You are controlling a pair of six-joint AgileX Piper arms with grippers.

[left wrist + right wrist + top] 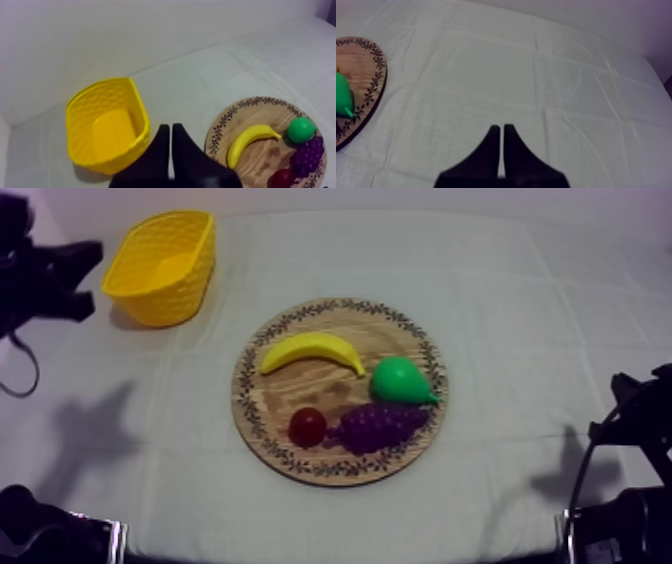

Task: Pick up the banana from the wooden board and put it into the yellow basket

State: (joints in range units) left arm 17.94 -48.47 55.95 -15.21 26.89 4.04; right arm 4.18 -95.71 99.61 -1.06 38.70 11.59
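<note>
Top view: board [290, 395] at the middle of the cloth [520, 318]. It holds the banana [312, 351] on its far-left part, the pear [402, 381] at right, and the grapes [380, 426] and small red fruit [307, 426] along the near edge. The banana lies flat on the wood, apart from the other fruit. The basket [170, 300] stands far left, apart from the board. The dark shape beside it is probably the left arm [45, 273]. The left gripper [170, 127] is closed on nothing, pointing between basket and board. The right gripper [501, 127] is likewise closed and empty, over bare cloth beside the board's pear side.
</note>
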